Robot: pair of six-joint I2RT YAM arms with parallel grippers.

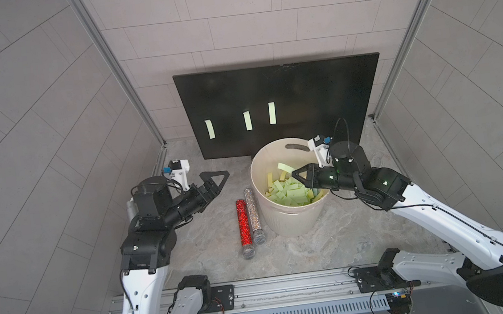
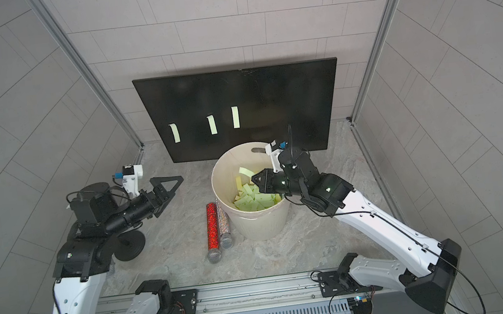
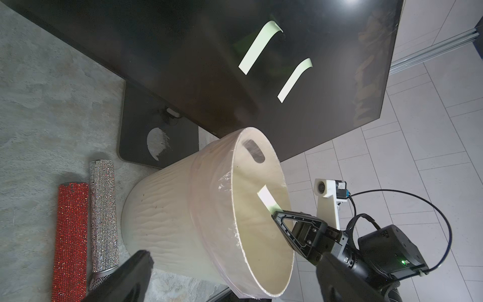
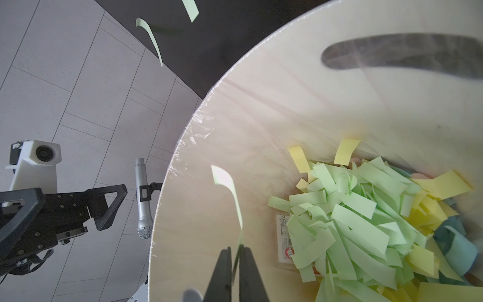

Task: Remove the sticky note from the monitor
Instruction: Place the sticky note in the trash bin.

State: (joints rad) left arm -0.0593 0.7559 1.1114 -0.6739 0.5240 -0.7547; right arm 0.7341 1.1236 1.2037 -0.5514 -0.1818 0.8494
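The black monitor (image 1: pixel 301 94) (image 2: pixel 269 97) leans at the back with three pale green sticky notes on its face (image 1: pixel 209 129) (image 1: pixel 248 120) (image 1: pixel 272 113). The left wrist view shows two of them (image 3: pixel 257 48) (image 3: pixel 294 79). My right gripper (image 1: pixel 294 174) (image 2: pixel 254 176) (image 4: pixel 236 251) hangs over the cream bucket (image 1: pixel 254 176) (image 3: pixel 183 196), its fingers pinched on another green sticky note (image 4: pixel 230 191) (image 3: pixel 267 198) that curls up from the tips. My left gripper (image 1: pixel 219 180) (image 2: pixel 172 183) (image 3: pixel 235 274) stands open and empty, left of the bucket.
The bucket holds several green, yellow and blue paper strips (image 4: pixel 366 222). A red glitter microphone (image 1: pixel 244 226) and a silver one (image 1: pixel 254 215) lie side by side left of the bucket. A round black stand base (image 2: pixel 129 244) sits under the left arm. Tiled walls close in both sides.
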